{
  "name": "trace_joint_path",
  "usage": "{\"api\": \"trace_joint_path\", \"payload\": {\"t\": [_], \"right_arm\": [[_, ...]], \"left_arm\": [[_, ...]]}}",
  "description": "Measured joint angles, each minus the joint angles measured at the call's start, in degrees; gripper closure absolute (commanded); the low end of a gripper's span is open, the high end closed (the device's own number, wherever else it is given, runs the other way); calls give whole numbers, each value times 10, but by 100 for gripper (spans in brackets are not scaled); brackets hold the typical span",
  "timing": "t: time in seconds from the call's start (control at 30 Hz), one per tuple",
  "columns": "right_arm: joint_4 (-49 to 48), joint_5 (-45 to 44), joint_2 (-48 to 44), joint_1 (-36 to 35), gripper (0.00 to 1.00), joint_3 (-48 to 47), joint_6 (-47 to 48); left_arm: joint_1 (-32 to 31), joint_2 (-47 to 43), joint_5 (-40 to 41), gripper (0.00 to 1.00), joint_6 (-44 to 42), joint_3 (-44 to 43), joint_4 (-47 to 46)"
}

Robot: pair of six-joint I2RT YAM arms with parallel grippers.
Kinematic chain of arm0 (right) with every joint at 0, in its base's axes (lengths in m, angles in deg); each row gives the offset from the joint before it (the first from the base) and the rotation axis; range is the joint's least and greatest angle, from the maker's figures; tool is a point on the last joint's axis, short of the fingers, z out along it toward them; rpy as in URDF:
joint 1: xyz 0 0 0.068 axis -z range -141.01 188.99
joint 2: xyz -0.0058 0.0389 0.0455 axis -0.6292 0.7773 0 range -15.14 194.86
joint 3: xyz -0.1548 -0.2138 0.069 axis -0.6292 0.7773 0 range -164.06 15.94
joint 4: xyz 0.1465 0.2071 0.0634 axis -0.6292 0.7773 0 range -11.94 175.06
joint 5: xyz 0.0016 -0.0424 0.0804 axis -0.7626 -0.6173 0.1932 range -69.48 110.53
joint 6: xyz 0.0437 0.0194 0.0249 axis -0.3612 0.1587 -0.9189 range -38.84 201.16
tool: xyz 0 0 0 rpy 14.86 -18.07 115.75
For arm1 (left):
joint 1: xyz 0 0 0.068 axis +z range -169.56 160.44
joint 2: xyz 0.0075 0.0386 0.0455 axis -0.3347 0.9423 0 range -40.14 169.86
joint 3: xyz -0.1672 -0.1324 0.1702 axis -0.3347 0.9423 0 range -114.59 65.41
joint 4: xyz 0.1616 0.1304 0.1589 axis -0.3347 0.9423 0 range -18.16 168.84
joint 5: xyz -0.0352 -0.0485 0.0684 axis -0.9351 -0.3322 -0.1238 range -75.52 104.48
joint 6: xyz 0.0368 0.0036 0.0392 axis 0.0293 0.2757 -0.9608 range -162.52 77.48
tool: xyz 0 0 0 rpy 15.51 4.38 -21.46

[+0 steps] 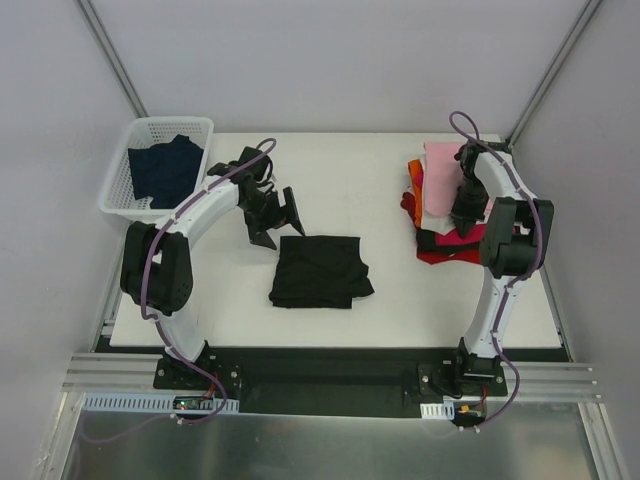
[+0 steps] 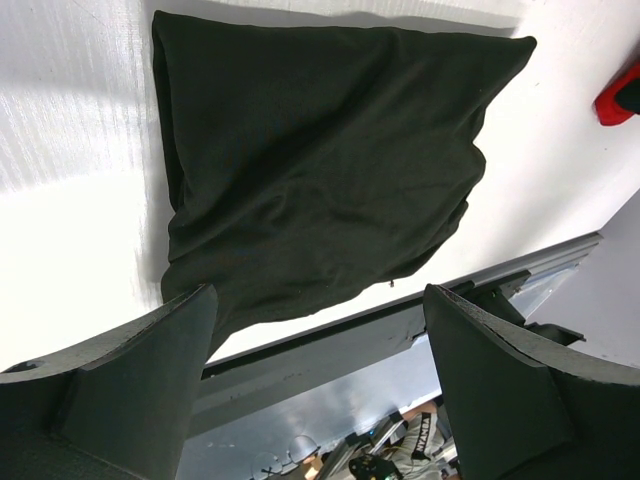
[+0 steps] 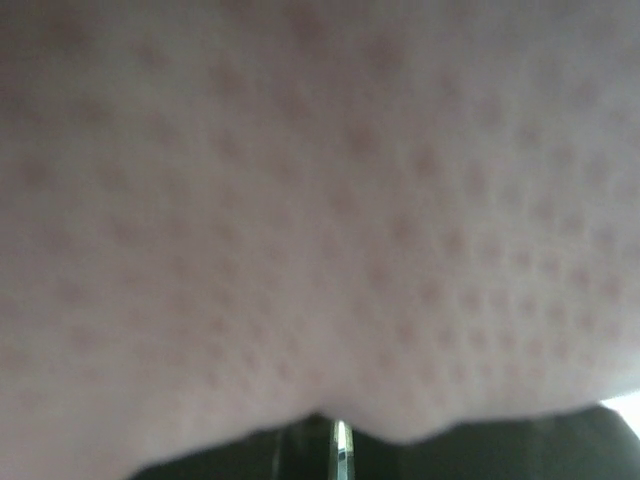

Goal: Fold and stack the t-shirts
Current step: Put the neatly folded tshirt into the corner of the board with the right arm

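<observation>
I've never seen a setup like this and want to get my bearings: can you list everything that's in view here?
Table: one, white, filling the middle of the view.
Basket: one, white plastic mesh, far left corner of the table.
Navy t-shirt: one, dark navy, inside the basket.
Black t-shirt: one, black, folded, centre of the table.
Pile of t-shirts: several, pink on top with orange and red at the edges, right side of the table.
Left arm: one, white and black, jaws open above the table beside the black t-shirt.
Right arm: one, white and black, jaws down on the pile, pink cloth filling its camera.
</observation>
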Motion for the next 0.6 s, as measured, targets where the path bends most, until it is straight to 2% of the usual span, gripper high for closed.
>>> {"api": "trace_joint_path", "payload": {"t": [0.6], "right_arm": [[-48, 7, -79, -79, 99, 129, -64]], "left_arm": [[0, -22, 0, 15, -2, 35, 0]]}}
